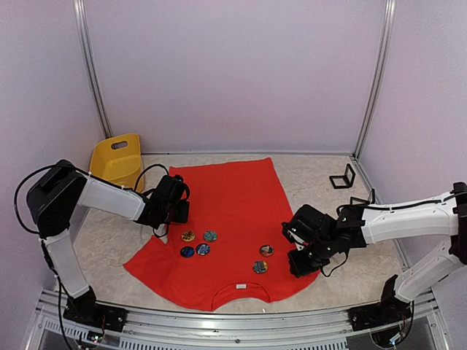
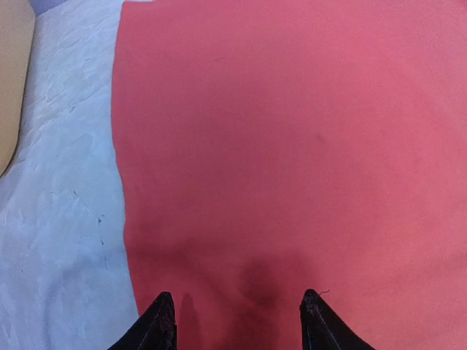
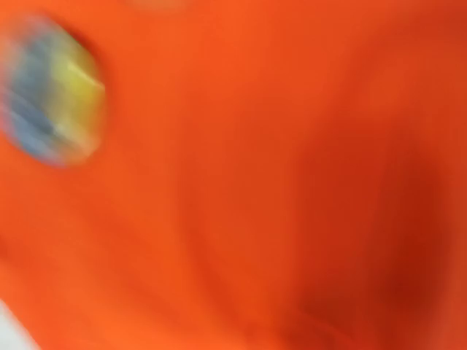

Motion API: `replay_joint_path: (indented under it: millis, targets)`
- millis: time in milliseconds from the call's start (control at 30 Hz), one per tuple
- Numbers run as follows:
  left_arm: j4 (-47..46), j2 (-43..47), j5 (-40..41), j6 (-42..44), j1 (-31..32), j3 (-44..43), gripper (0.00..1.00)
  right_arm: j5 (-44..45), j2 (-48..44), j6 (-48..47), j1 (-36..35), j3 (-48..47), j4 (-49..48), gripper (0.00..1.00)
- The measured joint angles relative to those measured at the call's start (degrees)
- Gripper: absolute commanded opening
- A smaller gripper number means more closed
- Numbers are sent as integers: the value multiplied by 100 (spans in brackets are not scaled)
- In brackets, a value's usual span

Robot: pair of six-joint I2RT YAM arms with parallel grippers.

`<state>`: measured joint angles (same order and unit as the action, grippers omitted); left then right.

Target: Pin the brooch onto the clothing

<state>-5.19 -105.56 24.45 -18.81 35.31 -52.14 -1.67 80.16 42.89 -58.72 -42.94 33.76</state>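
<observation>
The clothing (image 1: 226, 211), a bright red-orange T-shirt, lies spread flat on the table with its neck toward the near edge. Several round brooches rest on it: a cluster (image 1: 198, 243) left of centre and two (image 1: 263, 259) further right. My left gripper (image 1: 175, 208) is over the shirt's left edge. Its dark fingertips (image 2: 164, 313) stand apart above bare red cloth (image 2: 292, 146), so it is open and holds nothing. My right gripper (image 1: 298, 264) is low over the shirt's right side, near the two brooches. Its wrist view is blurred, showing only red cloth and one brooch (image 3: 55, 102); its fingers do not show there.
A yellow bin (image 1: 117, 160) stands at the back left, its side also showing in the left wrist view (image 2: 11, 80). A small black stand (image 1: 341, 177) sits at the back right. The pale table cover (image 2: 58, 219) borders the shirt. Metal frame posts rise at the back corners.
</observation>
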Motion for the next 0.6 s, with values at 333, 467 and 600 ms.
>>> replay_joint_path:
  millis: [333,467,600]
  targets:
    - [424,1801,122,-153,1381,446,55,280,1027,-1106,299,-1504,-737,4]
    - [640,2122,11,-680,1755,1045,55,247,1565,-1423,673,-1567,-1075,4]
    - [846,2146,-179,-1283,2004,1711,55,164,2011,-1624,916,-1565,-1311,4]
